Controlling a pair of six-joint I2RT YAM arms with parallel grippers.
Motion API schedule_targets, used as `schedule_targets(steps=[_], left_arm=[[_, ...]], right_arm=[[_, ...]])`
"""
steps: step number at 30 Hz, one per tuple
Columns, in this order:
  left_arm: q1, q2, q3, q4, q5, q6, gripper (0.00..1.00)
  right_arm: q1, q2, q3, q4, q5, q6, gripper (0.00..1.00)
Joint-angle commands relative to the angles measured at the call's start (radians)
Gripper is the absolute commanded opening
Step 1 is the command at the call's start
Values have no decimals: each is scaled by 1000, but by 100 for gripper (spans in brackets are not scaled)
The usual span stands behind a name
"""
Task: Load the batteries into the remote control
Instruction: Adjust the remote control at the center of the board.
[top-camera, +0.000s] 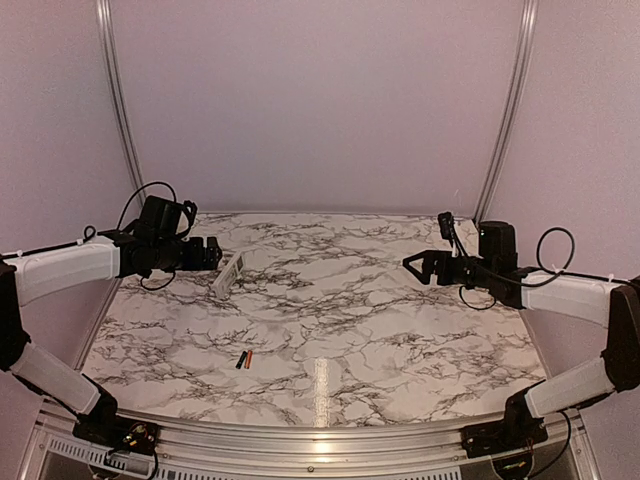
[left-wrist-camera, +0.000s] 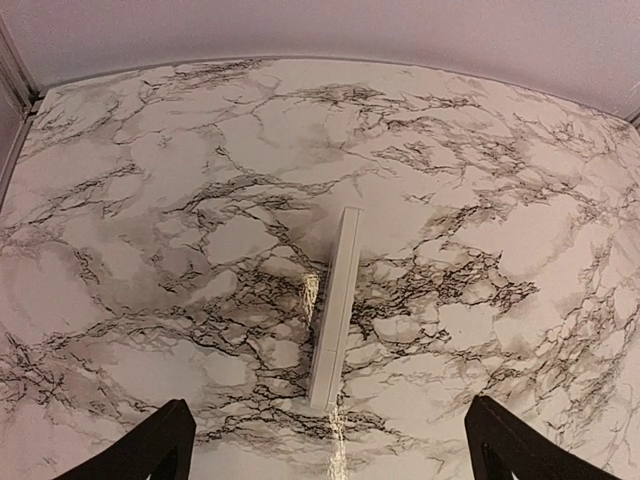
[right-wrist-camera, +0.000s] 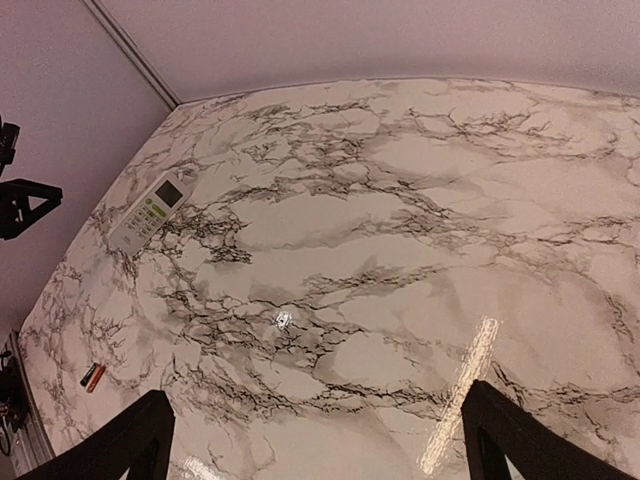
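The white remote control is at the left back of the marble table. In the left wrist view it shows as a thin strip, as if standing on its long edge. The right wrist view shows its face with display and buttons. The two batteries, one dark and one orange-red, lie side by side near the front; they also show in the right wrist view. My left gripper is open and empty, just left of the remote. My right gripper is open and empty above the right side.
Pale walls with metal corner rails close in the table at the back and sides. The left gripper's fingers also show at the left edge of the right wrist view.
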Motion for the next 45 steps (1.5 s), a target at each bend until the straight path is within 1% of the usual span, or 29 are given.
schedule_targets(steps=[1,9,14,19,20,22,23,24,25,26,29,33,36,37,39,42,43,45], left_arm=[[-8,27,41,-29,64,62,99],[-14,227,168,-108,-5,77,99],[-14,330,221,-105,-12,77,99],[-11,423,277,-129,-83,59,98],[-6,438,285,-132,-87,54,96],[11,460,300,-133,-86,45,89],[21,465,302,-133,-81,41,83],[32,469,302,-128,-69,35,74],[44,471,299,-124,-54,37,68],[49,472,298,-122,-40,41,64],[79,478,293,-124,-26,32,61],[112,453,253,-83,27,14,60],[113,455,253,-77,68,39,62],[112,462,259,-78,85,51,66],[112,481,281,-96,101,68,80],[112,502,303,-109,113,85,96],[112,508,307,-110,113,90,99],[111,521,317,-123,102,101,99]], right_arm=[[-1,-15,18,21,-48,-21,99],[-2,6,7,42,-80,-2,99],[-2,14,1,55,-89,10,99],[-3,16,1,58,-93,11,99],[-2,16,0,57,-94,11,99],[-2,15,2,54,-92,10,99],[-2,15,3,51,-93,9,99],[-3,13,3,49,-92,7,99],[-4,13,2,47,-88,4,99],[-5,13,1,45,-85,3,99],[-9,14,1,41,-89,-1,99],[-10,15,-1,47,-92,-1,99],[-11,22,-1,52,-97,-1,99],[-12,24,-1,53,-99,-1,99],[-12,29,-1,60,-106,0,99],[-12,37,0,68,-114,6,99],[-12,39,0,69,-119,7,99],[-13,40,2,71,-122,6,99]])
